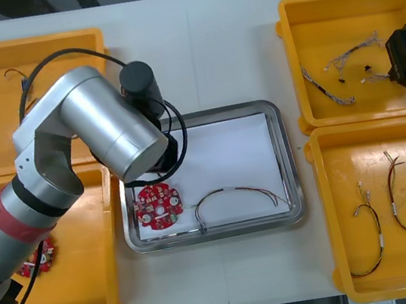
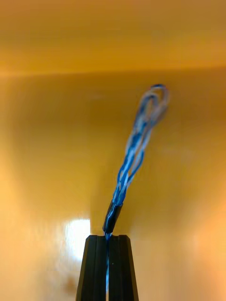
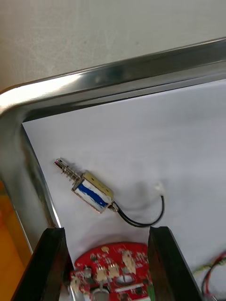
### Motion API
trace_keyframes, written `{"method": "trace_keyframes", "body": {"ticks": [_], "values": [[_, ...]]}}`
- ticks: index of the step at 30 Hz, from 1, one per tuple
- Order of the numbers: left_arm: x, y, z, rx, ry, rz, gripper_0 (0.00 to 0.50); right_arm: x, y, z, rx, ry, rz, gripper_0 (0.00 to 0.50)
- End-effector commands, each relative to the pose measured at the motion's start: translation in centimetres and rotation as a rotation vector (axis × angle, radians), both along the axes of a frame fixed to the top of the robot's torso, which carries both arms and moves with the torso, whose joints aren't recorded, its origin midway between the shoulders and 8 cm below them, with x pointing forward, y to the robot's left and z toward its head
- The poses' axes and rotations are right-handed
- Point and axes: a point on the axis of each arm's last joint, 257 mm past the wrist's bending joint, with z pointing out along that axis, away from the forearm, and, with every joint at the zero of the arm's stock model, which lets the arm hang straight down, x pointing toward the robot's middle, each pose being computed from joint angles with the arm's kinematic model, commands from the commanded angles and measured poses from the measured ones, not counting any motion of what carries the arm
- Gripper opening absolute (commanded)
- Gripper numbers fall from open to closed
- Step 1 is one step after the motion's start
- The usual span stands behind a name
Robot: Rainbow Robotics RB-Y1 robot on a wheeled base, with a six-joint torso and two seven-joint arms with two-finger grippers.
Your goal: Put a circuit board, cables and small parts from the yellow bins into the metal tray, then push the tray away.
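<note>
In a right-hand yellow bin (image 1: 336, 17), the right gripper (image 2: 107, 239) pinches a twisted cable (image 2: 134, 150); the metal tray (image 1: 290, 169) lies at eight o'clock, under the open left gripper (image 3: 106, 231).

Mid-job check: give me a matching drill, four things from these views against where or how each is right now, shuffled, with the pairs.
1. left gripper
2. right gripper
3. circuit board
4. small metal part

A. shut on the twisted blue and white cable, over a yellow bin
B. red, in the near left corner of the metal tray
C. open, above the tray
D. on the tray's white inside, black lead attached

Pairs: 1-C; 2-A; 3-B; 4-D.
</note>
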Motion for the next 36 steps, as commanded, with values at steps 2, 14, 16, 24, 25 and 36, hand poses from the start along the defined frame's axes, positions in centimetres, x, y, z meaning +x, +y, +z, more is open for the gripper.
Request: {"method": "trace_keyframes", "body": {"ticks": [2, 14, 16, 24, 25, 36], "values": [[-0.9, 0.0, 5.7, -0.050, -0.024, -0.040, 0.500, -0.8, -2.0, 4.5, -0.094, 0.000, 0.046, 0.000], [2.1, 7.2, 13.7, -0.074, -0.116, -0.033, 0.500, -5.1, -0.4, 11.3, -0.261, 0.082, 0.371, 0.000], [2.5, 8.7, 14.3, -0.059, -0.117, -0.029, 0.500, -6.0, 0.3, 11.8, -0.294, 0.090, 0.448, 0.000], [5.3, 15.7, 15.0, 0.037, -0.074, -0.027, 0.500, -4.9, 4.7, 17.5, -0.525, -0.103, 0.817, 0.000], [6.0, 16.5, 15.3, 0.044, -0.085, -0.025, 0.500, -5.0, 5.5, 18.1, -0.566, -0.121, 0.874, 0.000], [11.9, 21.9, 16.6, 0.068, -0.189, -0.002, 0.500, -7.4, 14.2, 18.0, -0.890, -0.172, 1.469, 0.000]]}}
